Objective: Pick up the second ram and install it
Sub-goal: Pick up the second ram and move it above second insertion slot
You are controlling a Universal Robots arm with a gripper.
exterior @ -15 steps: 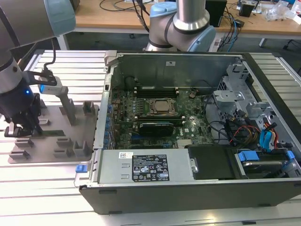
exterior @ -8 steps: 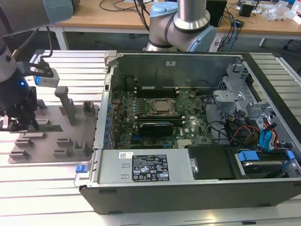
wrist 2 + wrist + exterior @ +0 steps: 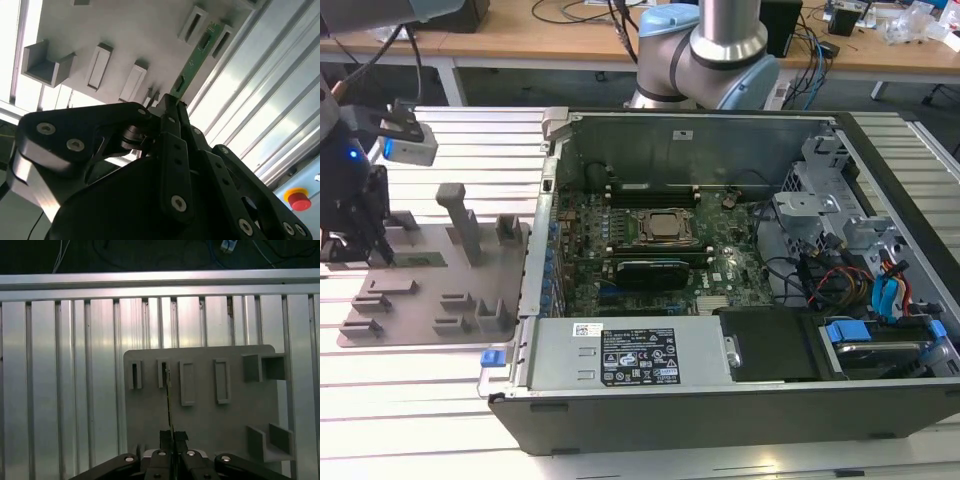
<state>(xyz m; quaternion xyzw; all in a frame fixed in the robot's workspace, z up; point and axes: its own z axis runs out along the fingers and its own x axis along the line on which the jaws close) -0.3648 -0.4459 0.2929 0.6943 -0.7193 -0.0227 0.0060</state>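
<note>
The second ram (image 3: 197, 55) is a thin green board held on edge just above the grey plastic plate (image 3: 210, 415), its far end out of the plate's slotted blocks. From above it reads as a thin dark line (image 3: 169, 400). My gripper (image 3: 167, 101) is shut on the ram's near end, with a finger on each side in both wrist views (image 3: 173, 434). At the exterior view's left, the gripper (image 3: 370, 250) hangs low over the plate (image 3: 430, 310), and the ram (image 3: 420, 260) shows just beside it. The motherboard's black memory slots (image 3: 650, 190) lie inside the open computer case.
The open computer case (image 3: 720, 400) fills the exterior view's middle and right, its steel wall rising just past the plate's edge. Upright blocks (image 3: 460, 220) stand on the plate near the gripper. A ribbed aluminium table (image 3: 60, 390) surrounds everything. A red button (image 3: 300, 199) sits off the table.
</note>
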